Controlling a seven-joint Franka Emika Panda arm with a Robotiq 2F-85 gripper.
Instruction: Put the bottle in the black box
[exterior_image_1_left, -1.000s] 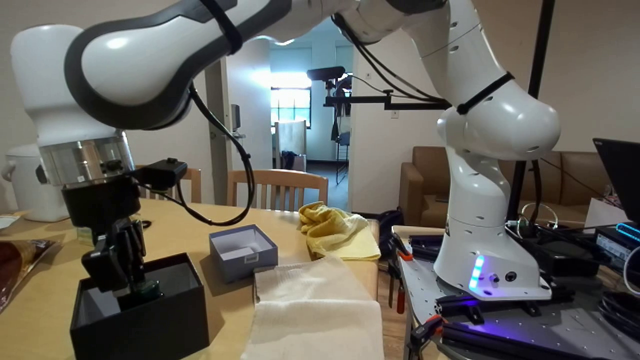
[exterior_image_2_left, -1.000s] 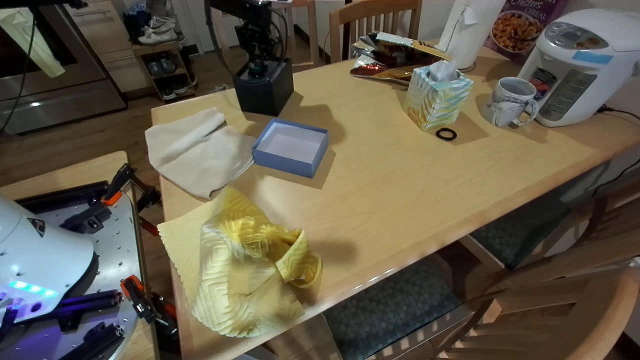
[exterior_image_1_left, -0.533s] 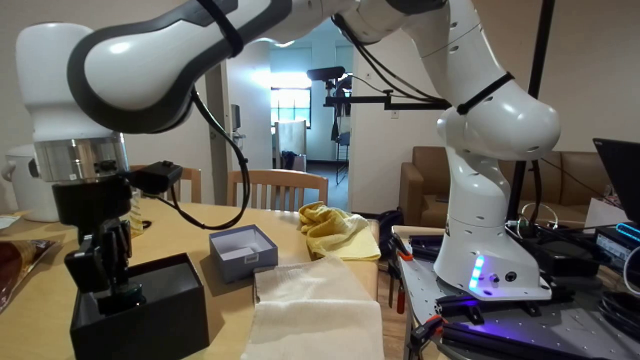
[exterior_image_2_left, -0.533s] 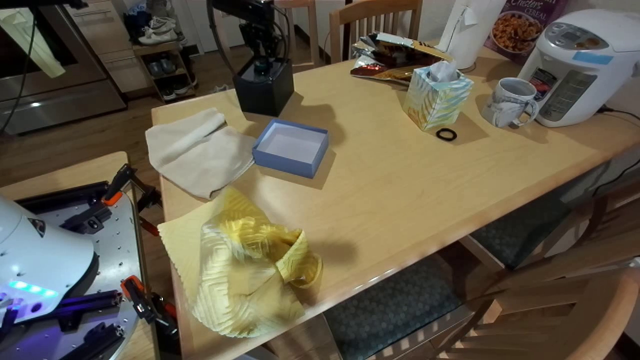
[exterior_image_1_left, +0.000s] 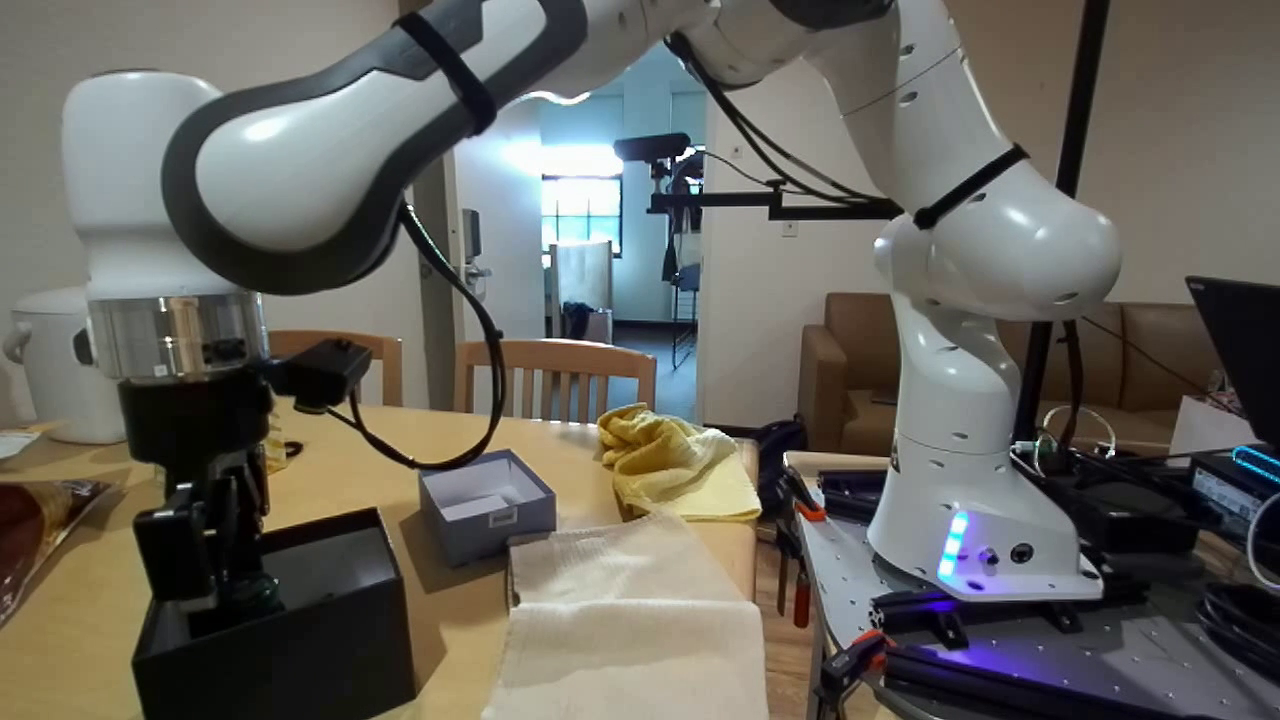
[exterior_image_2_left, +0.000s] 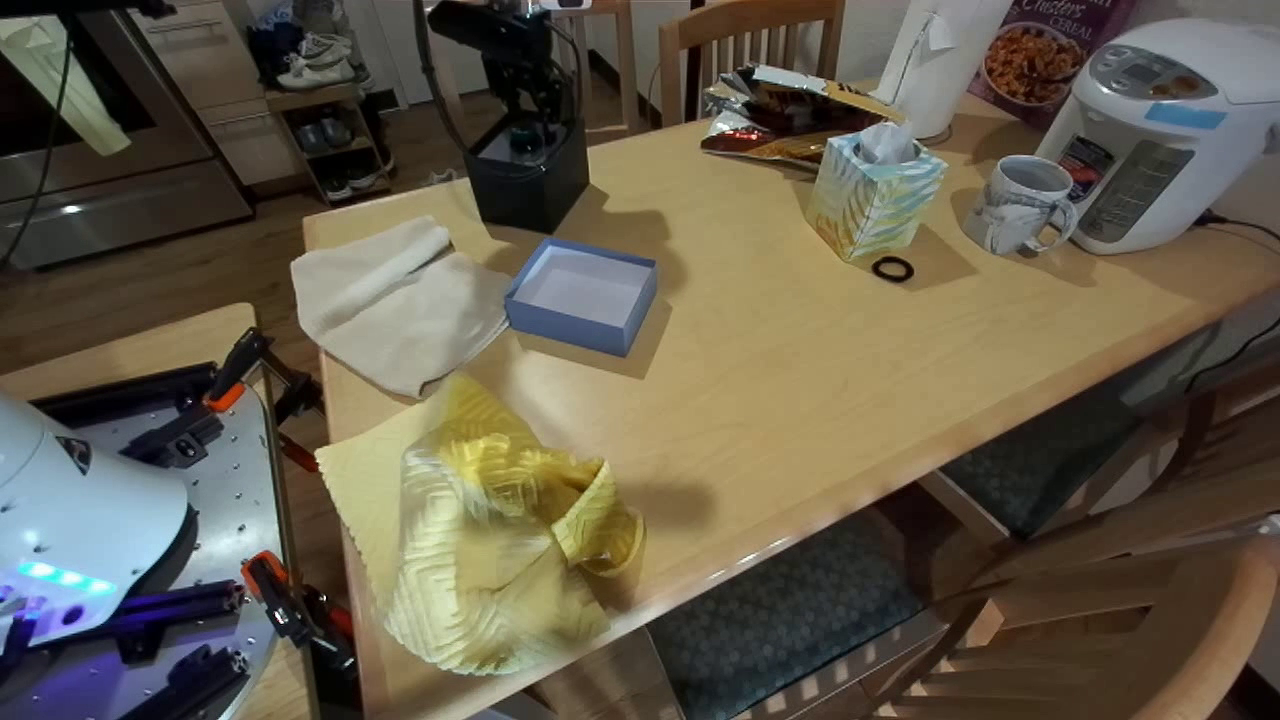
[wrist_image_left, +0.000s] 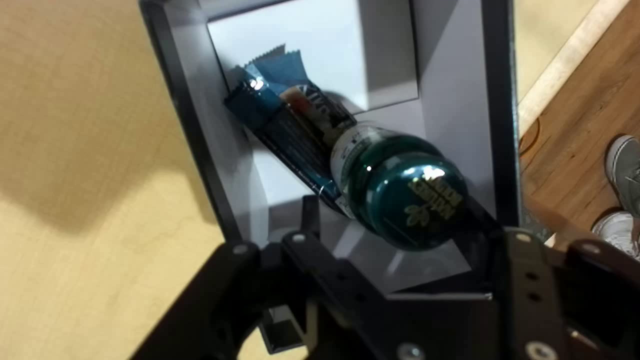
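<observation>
The black box (exterior_image_1_left: 290, 650) stands on the table and shows in both exterior views (exterior_image_2_left: 530, 195); its rim fills much of the wrist view (wrist_image_left: 501, 125). The bottle (wrist_image_left: 417, 195), dark green with a shiny green cap and pale label, is inside the box, cap toward the wrist camera. Its cap shows at the box opening in both exterior views (exterior_image_1_left: 252, 592) (exterior_image_2_left: 525, 140). My gripper (wrist_image_left: 392, 207) reaches into the box with its fingers apart around the bottle. A gap shows between the left finger and the bottle; the right finger is close beside the cap. The bottle's base is hidden.
Dark blue wrapped bars (wrist_image_left: 295, 130) lie in the box beside the bottle. A smaller blue-grey box (exterior_image_2_left: 580, 300), a beige cloth (exterior_image_2_left: 400, 310) and a yellow cloth (exterior_image_2_left: 510, 540) lie nearby on the table. A foil bag (exterior_image_2_left: 770, 130) and tissue box (exterior_image_2_left: 875, 200) stand farther along.
My gripper has straightened and opened while moving slightly inside the black box, first toward the left of the exterior view. The box has shifted very slightly in the last half second.
</observation>
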